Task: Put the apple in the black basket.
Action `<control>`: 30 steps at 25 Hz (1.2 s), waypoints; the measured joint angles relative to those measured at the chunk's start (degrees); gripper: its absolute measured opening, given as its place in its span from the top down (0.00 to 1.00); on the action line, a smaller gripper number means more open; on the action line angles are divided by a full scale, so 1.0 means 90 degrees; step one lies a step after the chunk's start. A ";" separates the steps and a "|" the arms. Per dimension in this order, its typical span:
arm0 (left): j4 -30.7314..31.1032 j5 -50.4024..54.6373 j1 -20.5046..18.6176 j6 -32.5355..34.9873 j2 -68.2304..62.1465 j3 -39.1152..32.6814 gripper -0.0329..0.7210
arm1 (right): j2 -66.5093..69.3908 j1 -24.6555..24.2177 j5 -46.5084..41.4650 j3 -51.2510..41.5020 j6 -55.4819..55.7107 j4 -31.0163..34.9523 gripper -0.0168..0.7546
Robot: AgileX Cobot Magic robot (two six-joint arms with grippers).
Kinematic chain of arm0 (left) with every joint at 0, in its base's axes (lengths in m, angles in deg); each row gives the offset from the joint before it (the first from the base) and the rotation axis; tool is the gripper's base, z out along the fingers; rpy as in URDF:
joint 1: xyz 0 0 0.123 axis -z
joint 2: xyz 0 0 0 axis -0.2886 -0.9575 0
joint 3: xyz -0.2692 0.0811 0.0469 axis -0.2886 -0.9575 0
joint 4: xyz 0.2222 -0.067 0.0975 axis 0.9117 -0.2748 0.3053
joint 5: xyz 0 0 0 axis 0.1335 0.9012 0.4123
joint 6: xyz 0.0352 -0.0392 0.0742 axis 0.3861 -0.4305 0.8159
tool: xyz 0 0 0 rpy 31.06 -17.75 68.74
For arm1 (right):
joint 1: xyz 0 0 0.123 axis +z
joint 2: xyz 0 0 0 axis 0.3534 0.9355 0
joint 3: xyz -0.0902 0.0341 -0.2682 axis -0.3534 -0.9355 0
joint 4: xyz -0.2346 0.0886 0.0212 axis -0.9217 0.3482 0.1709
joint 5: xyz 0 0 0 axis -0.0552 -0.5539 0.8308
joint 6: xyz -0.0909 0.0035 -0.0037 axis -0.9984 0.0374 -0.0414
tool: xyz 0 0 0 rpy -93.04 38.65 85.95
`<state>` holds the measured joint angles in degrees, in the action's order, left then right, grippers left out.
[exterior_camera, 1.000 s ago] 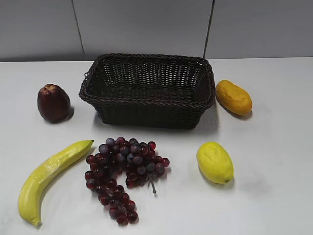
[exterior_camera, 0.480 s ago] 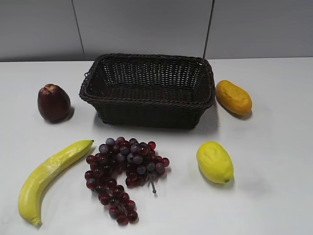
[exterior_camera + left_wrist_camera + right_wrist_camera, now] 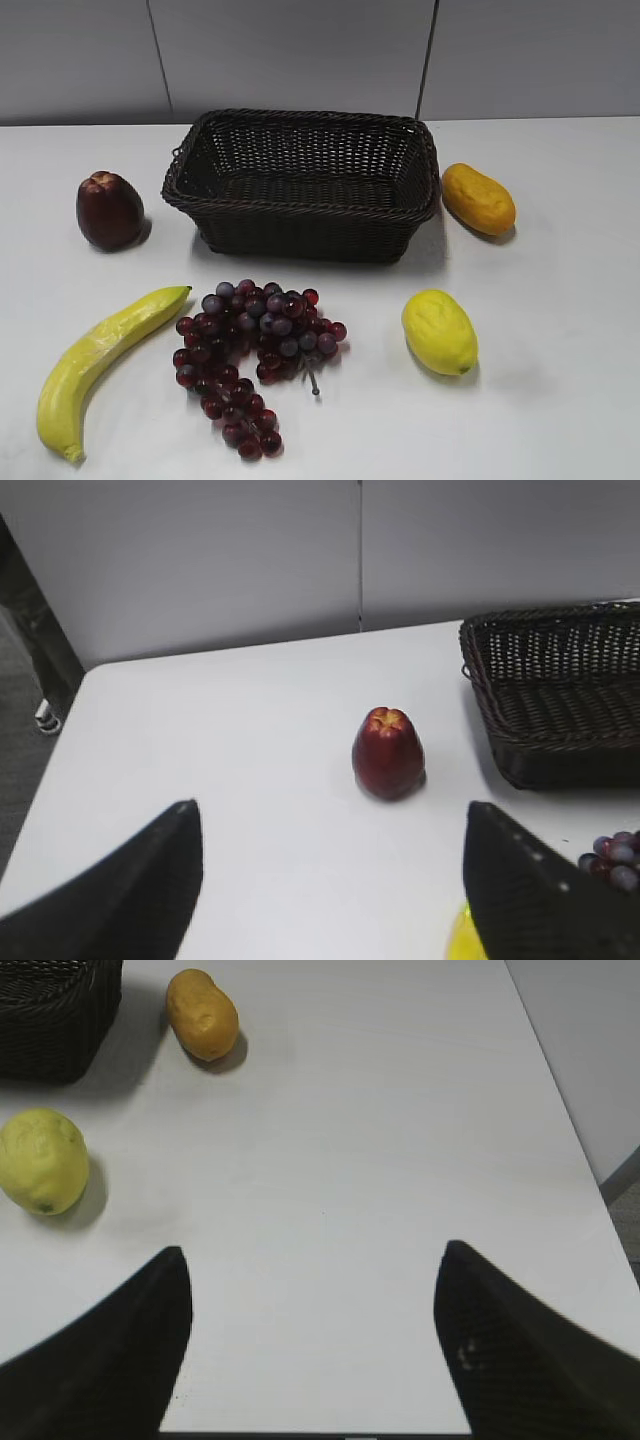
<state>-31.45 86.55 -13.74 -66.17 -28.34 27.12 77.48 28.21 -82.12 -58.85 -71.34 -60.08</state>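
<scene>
Exterior view: a white bench (image 3: 560, 400) seen from the front at a slant, with a grey wall behind. The basket (image 3: 305, 183), dark woven wicker, sits at 12 o'clock from the middle of the bench and holds nothing that shows. The apple (image 3: 109, 210) stands upright on the bench at about 9 o'clock from the basket, near it but not touching. A banana (image 3: 98, 365) lies at 7 o'clock from the basket, and just beside its tip is a bunch of grapes (image 3: 249, 355) at 6 o'clock. A lemon (image 3: 439, 331) rests at 5 o'clock and an orange-yellow oval fruit (image 3: 478, 198) at 3 o'clock, close beside the basket's right end. No arm shows here.

Left wrist view: the left end effector (image 3: 330, 880) is released, its two dark fingers spread wide at the bottom corners. The apple (image 3: 388, 752) stands between and beyond them at 12 o'clock, well apart. The basket (image 3: 560, 695) is at 2 o'clock; grapes (image 3: 615, 852) peek in at 3 o'clock.

Right wrist view: the right end effector (image 3: 315, 1345) is also released, fingers wide over bare bench. The lemon (image 3: 42, 1161) is at 10 o'clock, the oval fruit (image 3: 202, 1014) at 11 o'clock, the basket's corner (image 3: 55, 1010) at top left.
</scene>
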 joint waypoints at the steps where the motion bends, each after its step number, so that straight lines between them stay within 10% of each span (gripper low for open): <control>1: -0.0129 -0.0008 0.0000 0.0045 -0.0263 0.0090 0.16 | 0.0000 0.0000 0.0000 0.0000 0.0000 0.0000 0.24; 18: -0.0432 0.0339 0.0006 0.0421 -0.4474 0.2180 0.17 | 0.0000 0.0000 0.0000 0.0000 0.0000 -0.0005 0.24; 30: 0.0532 0.0557 0.0985 0.0457 -0.6968 0.3736 0.17 | 0.0000 0.0000 0.0000 0.0000 0.0000 -0.0005 0.24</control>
<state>-26.67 91.56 -4.87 -62.05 -91.05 60.74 77.48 28.21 -82.12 -58.85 -71.34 -60.12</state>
